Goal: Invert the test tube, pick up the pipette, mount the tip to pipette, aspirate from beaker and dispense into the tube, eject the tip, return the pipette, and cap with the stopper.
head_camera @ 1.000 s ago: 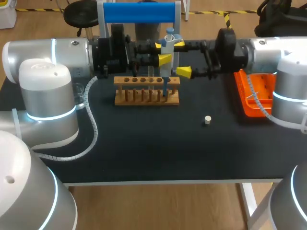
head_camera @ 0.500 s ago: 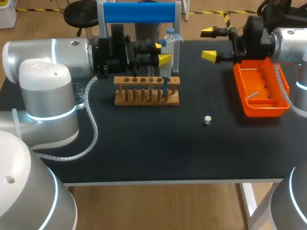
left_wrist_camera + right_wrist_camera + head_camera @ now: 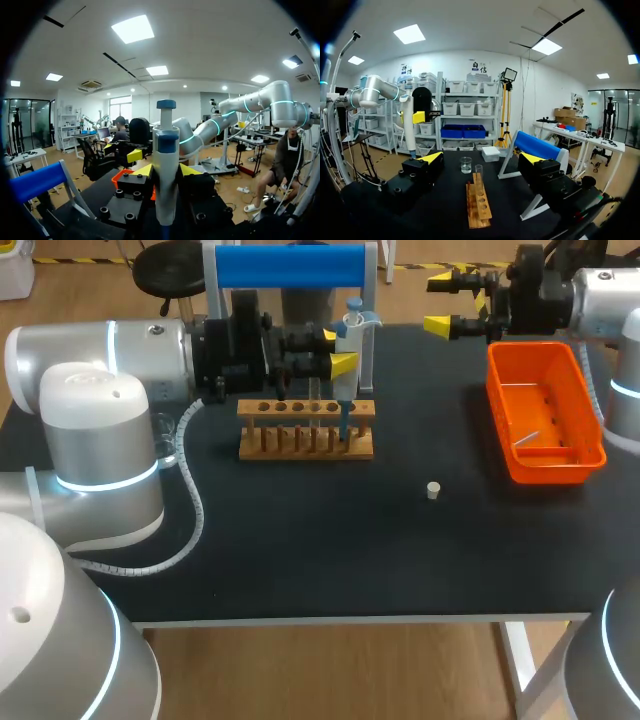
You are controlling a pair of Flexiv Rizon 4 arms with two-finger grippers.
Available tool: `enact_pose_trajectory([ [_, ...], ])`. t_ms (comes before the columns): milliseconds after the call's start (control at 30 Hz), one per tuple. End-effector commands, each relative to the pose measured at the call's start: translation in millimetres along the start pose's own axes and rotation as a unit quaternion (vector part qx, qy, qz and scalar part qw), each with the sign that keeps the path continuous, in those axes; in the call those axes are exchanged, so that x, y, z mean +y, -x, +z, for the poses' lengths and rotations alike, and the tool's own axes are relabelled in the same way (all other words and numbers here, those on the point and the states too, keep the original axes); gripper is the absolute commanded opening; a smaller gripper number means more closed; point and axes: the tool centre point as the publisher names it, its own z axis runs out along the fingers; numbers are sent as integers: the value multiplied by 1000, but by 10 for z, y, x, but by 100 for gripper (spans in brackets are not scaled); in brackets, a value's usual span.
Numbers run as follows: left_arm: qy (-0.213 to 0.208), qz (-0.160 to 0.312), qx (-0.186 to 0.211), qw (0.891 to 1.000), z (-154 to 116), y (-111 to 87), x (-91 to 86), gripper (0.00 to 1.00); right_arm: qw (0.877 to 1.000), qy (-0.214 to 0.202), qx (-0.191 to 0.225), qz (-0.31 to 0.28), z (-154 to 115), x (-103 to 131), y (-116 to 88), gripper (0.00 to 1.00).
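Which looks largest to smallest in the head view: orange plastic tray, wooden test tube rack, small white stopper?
1. orange plastic tray
2. wooden test tube rack; wider than the tray, but it covers less area
3. small white stopper; far the smallest

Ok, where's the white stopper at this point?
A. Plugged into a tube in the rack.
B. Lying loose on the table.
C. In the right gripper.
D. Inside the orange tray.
B: the stopper lies alone on the black table, apart from the wooden rack and the orange tray; the right gripper hangs open and empty at the far edge, and the left gripper holds only the pipette.
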Motion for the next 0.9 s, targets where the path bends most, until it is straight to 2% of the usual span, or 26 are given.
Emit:
enact_pose_trajectory([
  [33,-1,0,0,1000,-2,0,-1,0,1000,-8,4,3,178,-55,240,100],
  [400,-1,0,0,1000,-2,0,-1,0,999,-39,-13,-5,538,-196,608,100],
  [900,-1,0,0,1000,-2,0,-1,0,997,-66,-38,-25,738,-265,935,100],
])
